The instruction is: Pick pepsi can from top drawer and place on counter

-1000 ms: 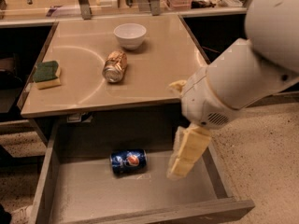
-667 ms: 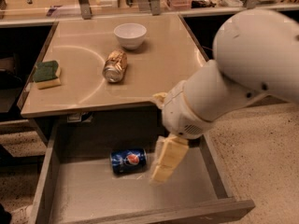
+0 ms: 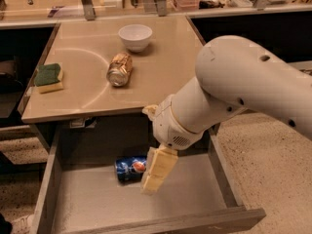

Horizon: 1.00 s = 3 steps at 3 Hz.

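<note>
The pepsi can (image 3: 128,169) lies on its side on the grey floor of the open top drawer (image 3: 92,201), near the back and left of the middle. My gripper (image 3: 151,185) hangs down into the drawer from the big white arm (image 3: 234,91). It is right beside the can's right end and covers part of it. I cannot tell whether it touches the can. The beige counter (image 3: 161,77) is directly behind and above the drawer.
On the counter a gold can (image 3: 119,69) lies on its side, a white bowl (image 3: 135,35) stands behind it, and a green-yellow sponge (image 3: 48,77) sits at the left edge. The drawer's thick side walls (image 3: 222,177) and front board bound the gripper.
The arm has swung left across the drawer. The gripper went from the drawer's right side to right beside the pepsi can. The can has not moved.
</note>
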Available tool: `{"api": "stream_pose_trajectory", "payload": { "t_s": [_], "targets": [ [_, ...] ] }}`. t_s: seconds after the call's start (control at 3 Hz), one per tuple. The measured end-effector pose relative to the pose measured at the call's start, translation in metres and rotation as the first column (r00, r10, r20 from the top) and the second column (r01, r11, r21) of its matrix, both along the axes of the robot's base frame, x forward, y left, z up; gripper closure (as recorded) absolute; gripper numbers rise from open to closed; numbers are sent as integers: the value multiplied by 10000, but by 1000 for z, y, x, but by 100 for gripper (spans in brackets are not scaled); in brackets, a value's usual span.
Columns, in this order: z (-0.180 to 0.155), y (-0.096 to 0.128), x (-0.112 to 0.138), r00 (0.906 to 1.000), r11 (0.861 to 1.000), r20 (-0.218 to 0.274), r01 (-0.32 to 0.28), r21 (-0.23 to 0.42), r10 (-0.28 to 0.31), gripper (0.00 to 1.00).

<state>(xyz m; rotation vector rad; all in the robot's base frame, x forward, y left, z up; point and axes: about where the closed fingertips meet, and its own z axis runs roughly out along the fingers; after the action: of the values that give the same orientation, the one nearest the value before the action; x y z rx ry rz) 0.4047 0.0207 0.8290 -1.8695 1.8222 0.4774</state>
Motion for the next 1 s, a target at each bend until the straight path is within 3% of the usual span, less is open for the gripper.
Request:
{"api": "stream_pose_trajectory", "payload": {
  "t_s": [0.33,0.67,1.0],
  "targets": [
    [-20,20,8,9998,9996,-87,177,-236,-179,0],
    [-53,47,23,9994,9953,-150,294,-922,-309,0],
    [-83,59,36,9986,9854,-265,412,-1653,-462,0]
  ]
}}
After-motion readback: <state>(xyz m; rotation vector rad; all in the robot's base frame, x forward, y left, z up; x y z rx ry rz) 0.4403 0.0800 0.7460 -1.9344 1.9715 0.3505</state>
